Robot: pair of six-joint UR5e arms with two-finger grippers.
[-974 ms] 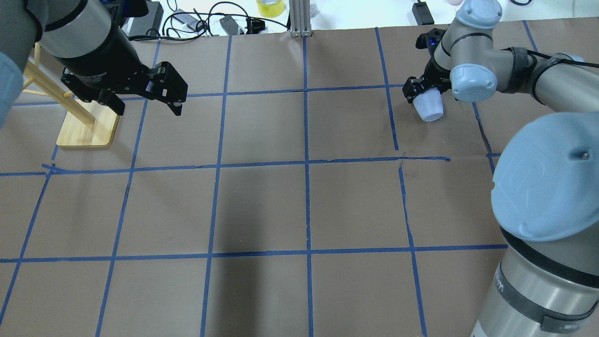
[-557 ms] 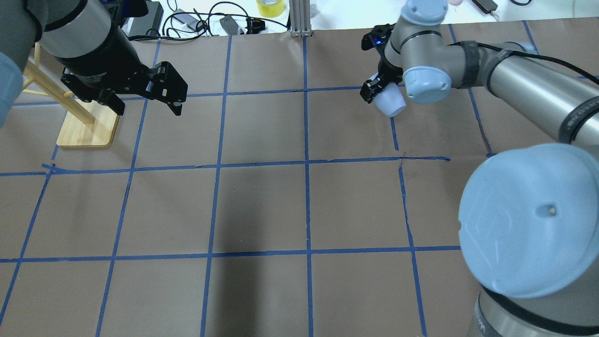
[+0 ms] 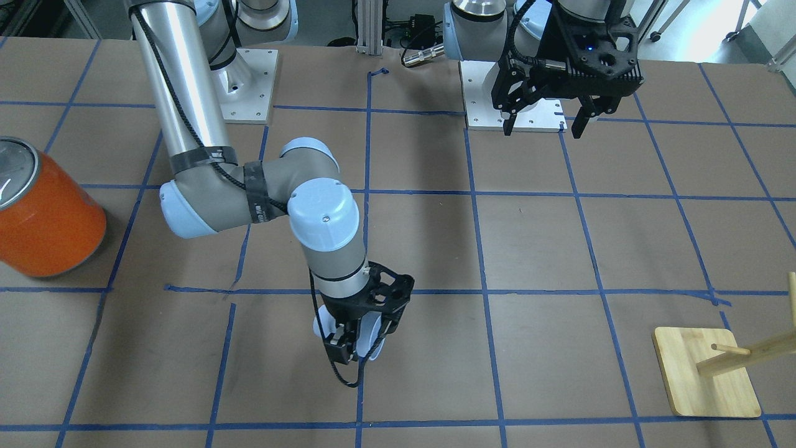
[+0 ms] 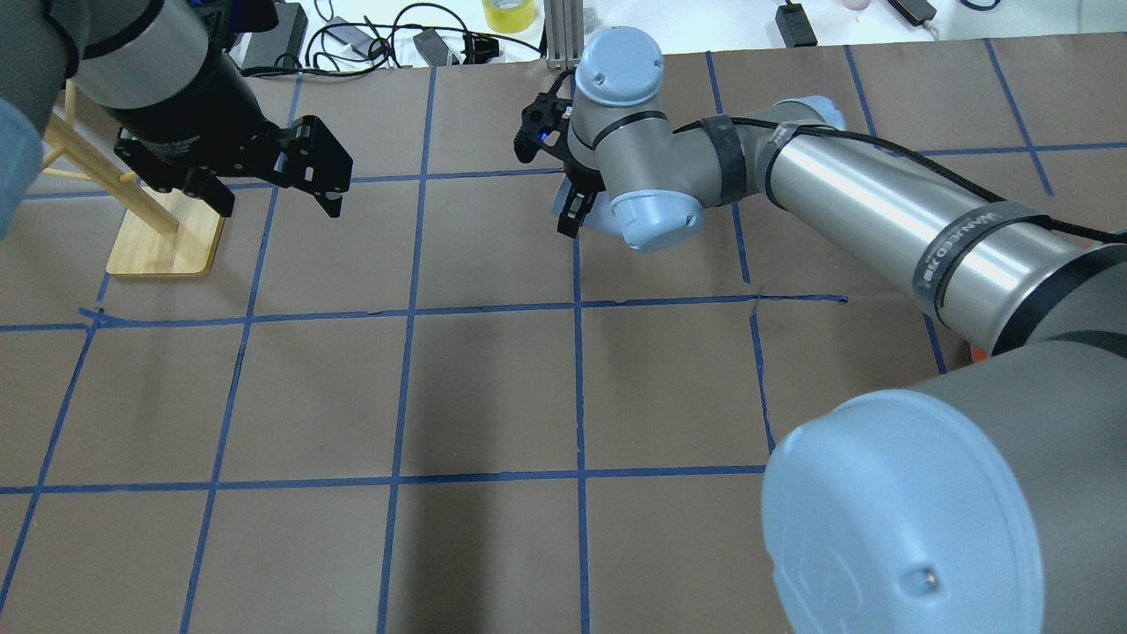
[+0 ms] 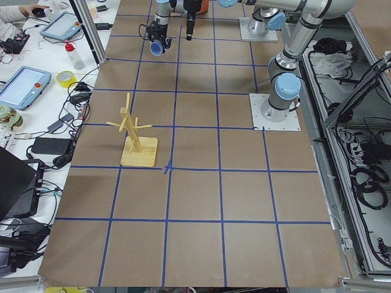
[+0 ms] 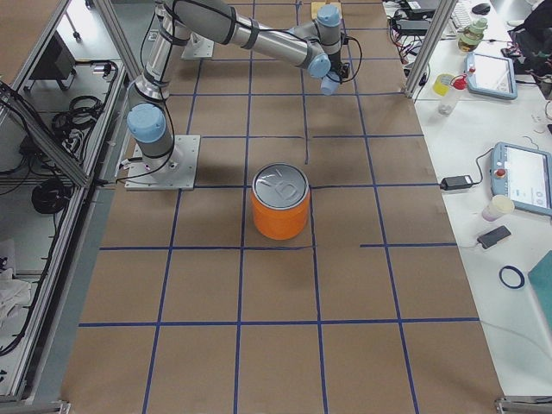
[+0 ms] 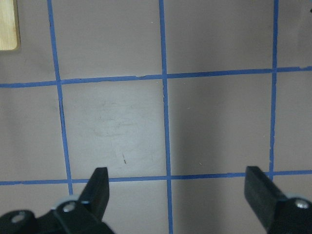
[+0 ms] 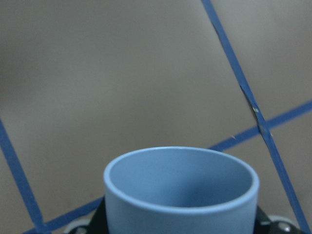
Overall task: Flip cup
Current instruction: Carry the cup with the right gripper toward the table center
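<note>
The cup (image 8: 180, 192) is a pale blue tumbler, and its open mouth faces the right wrist camera. My right gripper (image 3: 353, 348) points down and is shut on the cup (image 3: 375, 333), near the blue centre line at the far middle of the table. In the overhead view the wrist hides most of the cup and the right gripper (image 4: 570, 211). The cup also shows in the exterior left view (image 5: 157, 47) and the exterior right view (image 6: 329, 84). My left gripper (image 4: 280, 207) hangs open and empty above the paper, far to the left, and also shows in the left wrist view (image 7: 178, 192).
A large orange can (image 3: 43, 214) with a silver top stands on the robot's right side and shows in the exterior right view (image 6: 280, 205). A wooden peg rack (image 4: 167, 238) stands by the left gripper. Brown paper with a blue tape grid (image 4: 577, 370) covers the table.
My right arm has swung left across the far side of the table, carrying the cup from the right section to the centre line. The left arm has not moved.
</note>
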